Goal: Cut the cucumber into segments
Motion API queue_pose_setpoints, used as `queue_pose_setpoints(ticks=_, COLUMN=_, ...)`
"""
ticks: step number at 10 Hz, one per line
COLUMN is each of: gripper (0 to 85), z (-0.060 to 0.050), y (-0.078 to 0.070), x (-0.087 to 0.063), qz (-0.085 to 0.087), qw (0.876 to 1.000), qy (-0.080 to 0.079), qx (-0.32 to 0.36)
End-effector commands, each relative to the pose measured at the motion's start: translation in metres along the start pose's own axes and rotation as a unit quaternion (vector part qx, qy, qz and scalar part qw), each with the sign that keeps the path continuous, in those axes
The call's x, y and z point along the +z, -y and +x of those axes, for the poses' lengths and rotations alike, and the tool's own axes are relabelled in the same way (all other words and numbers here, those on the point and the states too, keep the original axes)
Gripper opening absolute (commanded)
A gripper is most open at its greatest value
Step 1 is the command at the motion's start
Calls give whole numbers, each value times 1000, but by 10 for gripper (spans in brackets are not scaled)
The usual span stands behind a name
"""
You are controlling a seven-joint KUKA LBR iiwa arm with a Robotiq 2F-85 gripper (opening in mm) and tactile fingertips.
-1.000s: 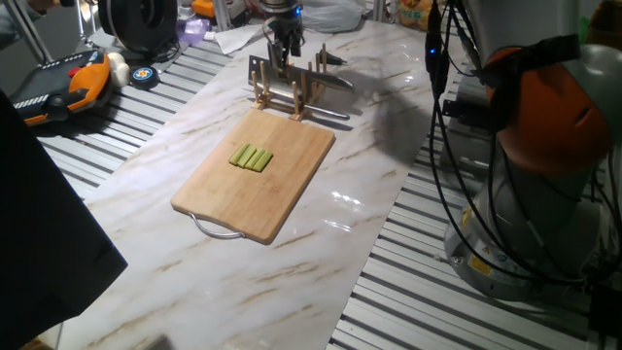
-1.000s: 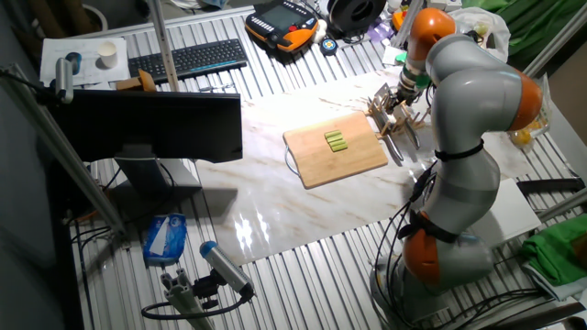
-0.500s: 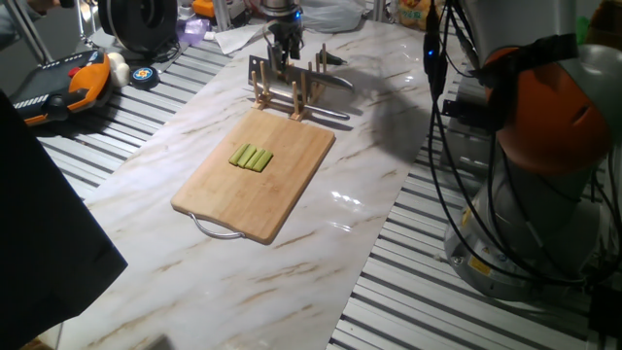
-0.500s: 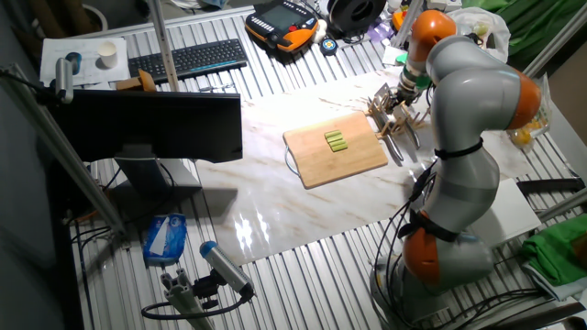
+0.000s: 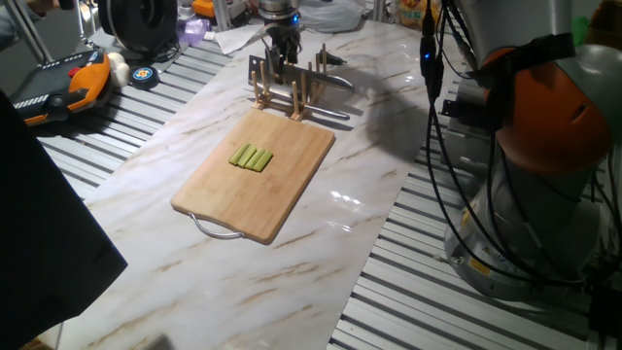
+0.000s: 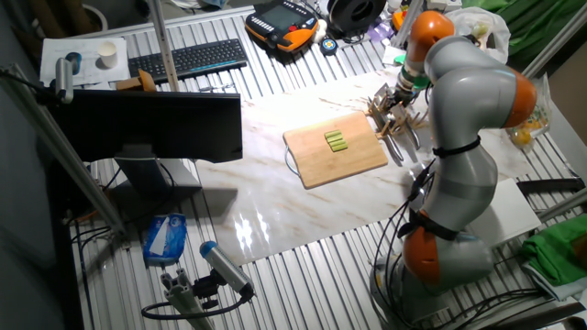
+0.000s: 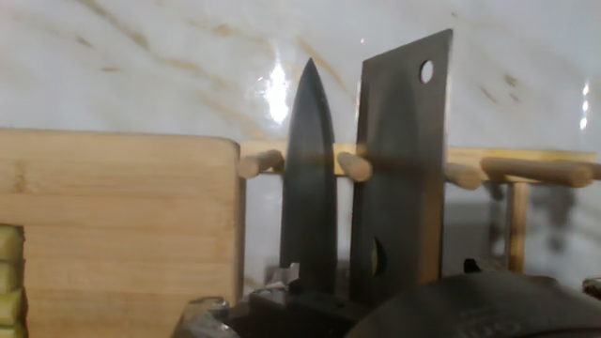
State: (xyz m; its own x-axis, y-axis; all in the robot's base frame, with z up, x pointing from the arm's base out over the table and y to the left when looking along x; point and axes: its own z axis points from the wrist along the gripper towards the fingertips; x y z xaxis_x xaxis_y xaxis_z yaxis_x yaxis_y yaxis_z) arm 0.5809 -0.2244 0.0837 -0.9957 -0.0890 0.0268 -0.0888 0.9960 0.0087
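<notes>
The gripper (image 5: 283, 56) is down at the knife rack (image 5: 284, 86) fetching a blade, though I cannot tell whether its jaws have closed; the cucumber (image 5: 252, 157) lies uncut on the cutting board (image 5: 224, 199); lifting the knife (image 7: 309, 178) clear likely comes next.

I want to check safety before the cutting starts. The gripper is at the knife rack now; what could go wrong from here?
1. In the hand view the pointed knife stands right beside the cleaver in the wooden rack; pulling one out could drag the other or tip the rack.
2. The cucumber sticks lie loose on the cutting board, so they may slide under the blade.
3. I cannot tell whether the gripper has closed on a handle.
</notes>
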Motion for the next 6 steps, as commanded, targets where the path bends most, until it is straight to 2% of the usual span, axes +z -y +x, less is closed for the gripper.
queue_pose_setpoints(ticks=1, gripper=850, z=2, y=2, x=2, qz=-6, qw=1000, qy=-2, qx=2)
queue_pose_setpoints(ticks=4, gripper=850, z=3, y=-1, x=5, qz=-10, qw=1000, qy=-4, qx=2)
queue_pose_setpoints(ticks=6, gripper=803, z=3, y=-2, x=5, qz=-12, qw=1000, qy=-3, qx=5)
